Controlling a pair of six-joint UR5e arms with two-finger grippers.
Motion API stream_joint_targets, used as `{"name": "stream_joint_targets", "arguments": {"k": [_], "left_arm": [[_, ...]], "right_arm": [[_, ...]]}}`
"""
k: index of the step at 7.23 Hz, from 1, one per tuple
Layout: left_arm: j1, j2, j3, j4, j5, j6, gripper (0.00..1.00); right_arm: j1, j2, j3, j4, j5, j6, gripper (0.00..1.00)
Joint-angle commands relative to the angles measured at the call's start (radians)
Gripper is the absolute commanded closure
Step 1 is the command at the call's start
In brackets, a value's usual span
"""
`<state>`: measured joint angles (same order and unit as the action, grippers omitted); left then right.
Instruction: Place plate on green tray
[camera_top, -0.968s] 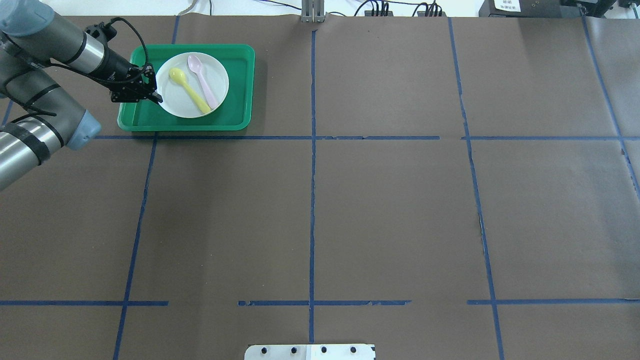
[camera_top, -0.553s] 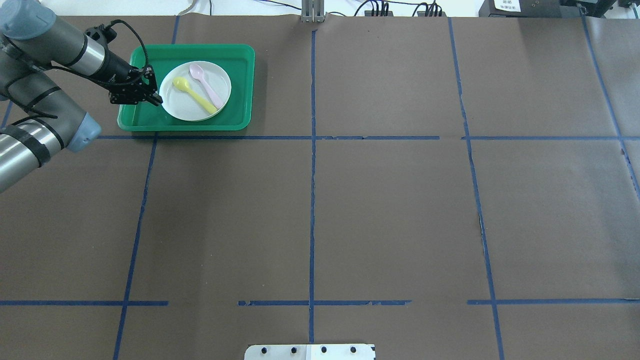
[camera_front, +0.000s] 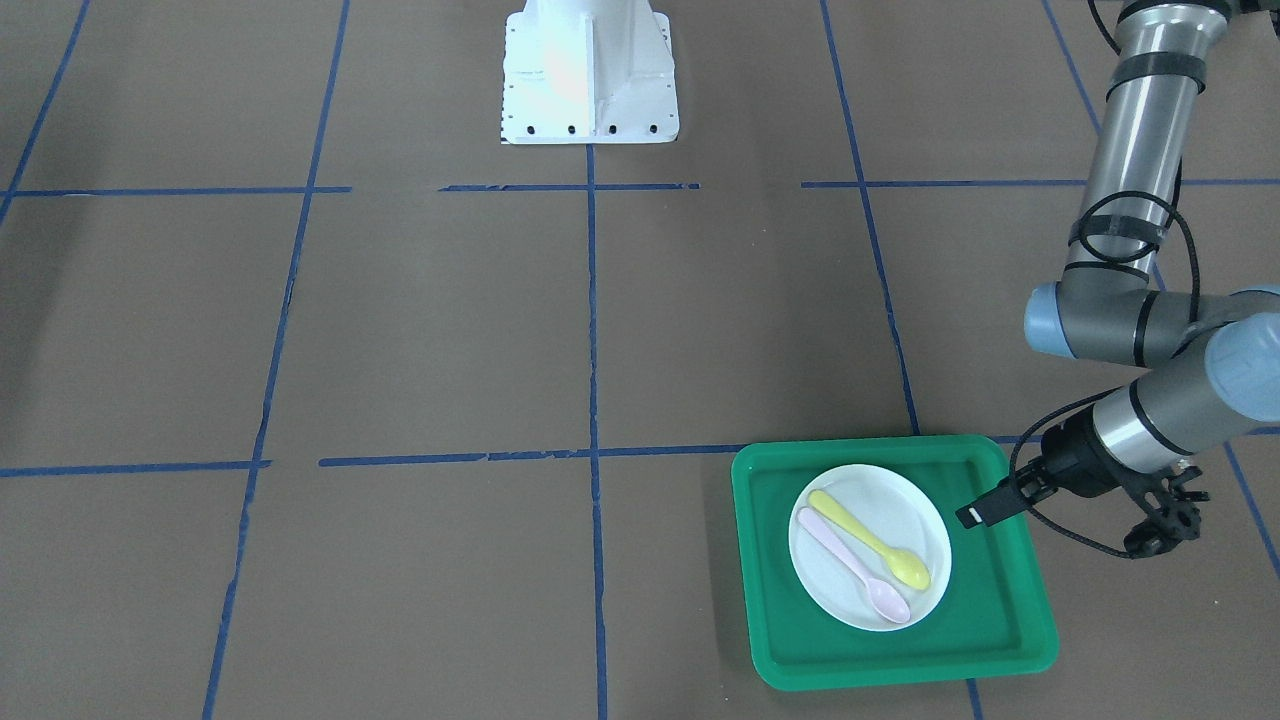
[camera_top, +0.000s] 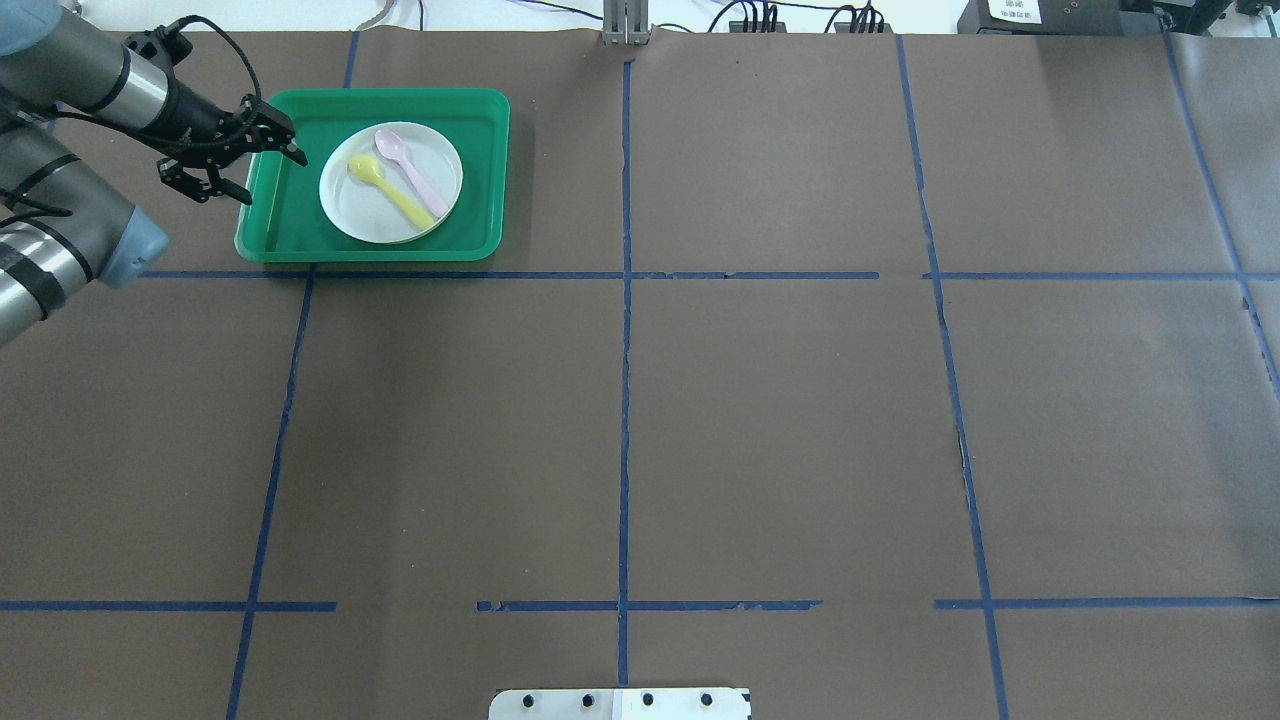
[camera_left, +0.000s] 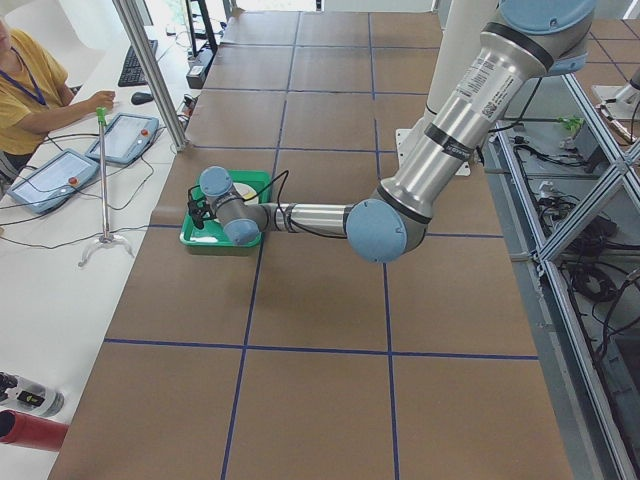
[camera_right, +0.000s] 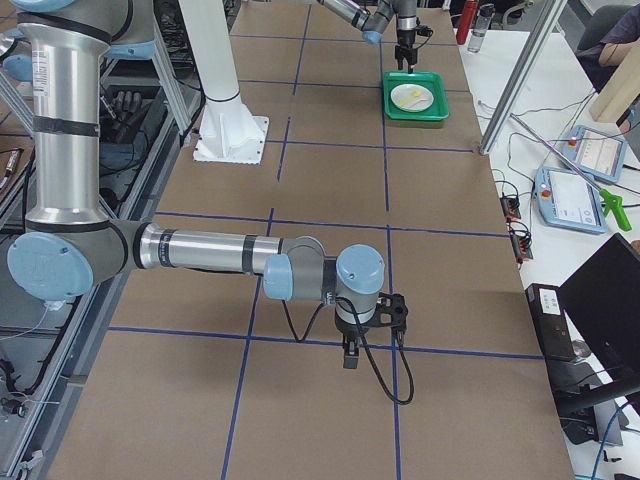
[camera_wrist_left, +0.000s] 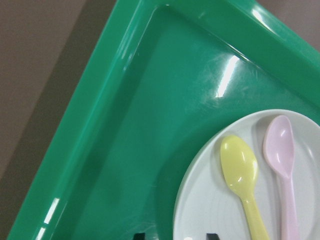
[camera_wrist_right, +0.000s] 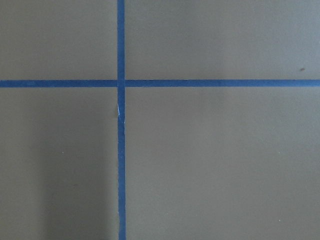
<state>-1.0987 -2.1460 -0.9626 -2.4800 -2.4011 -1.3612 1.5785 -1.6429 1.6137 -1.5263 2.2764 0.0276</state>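
The small white plate (camera_top: 368, 208) lies flat inside the green tray (camera_top: 480, 150) at the table's far left, also seen in the front view (camera_front: 900, 510) on the tray (camera_front: 1000, 620). A yellow spoon (camera_top: 392, 196) and a pink spoon (camera_top: 415, 175) lie on it. My left gripper (camera_top: 272, 178) is open and empty over the tray's left rim, apart from the plate. The left wrist view shows the tray floor (camera_wrist_left: 150, 125) and the plate's edge (camera_wrist_left: 210, 200). My right gripper (camera_right: 350, 352) hangs over bare table far from the tray; it is empty, but I cannot tell whether it is open or closed.
Brown paper with blue tape lines covers the table (camera_top: 780, 420). The robot's white base (camera_front: 588, 75) stands at the near edge. An operator (camera_left: 30, 90) sits beyond the table's end with tablets and a stand (camera_left: 103, 180).
The plate came down onto the tray. My left gripper opened, let go of the plate's left rim and drew back to the left and up.
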Motion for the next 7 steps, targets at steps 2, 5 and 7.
{"name": "stream_joint_targets", "arguments": {"k": [2,5,7], "left_arm": [[-0.072,0.078,-0.175,0.438,-0.089,0.416,0.03],[-0.156,0.194,-0.375,0.818,-0.085,0.878,0.03],[-0.257,0.367,-0.482,0.849,-0.085,1.009,0.03]], "right_arm": [[0.000,0.000,0.000,0.000,0.000,0.000,0.00],[0.000,0.000,0.000,0.000,0.000,0.000,0.00],[0.000,0.000,0.000,0.000,0.000,0.000,0.00]]}}
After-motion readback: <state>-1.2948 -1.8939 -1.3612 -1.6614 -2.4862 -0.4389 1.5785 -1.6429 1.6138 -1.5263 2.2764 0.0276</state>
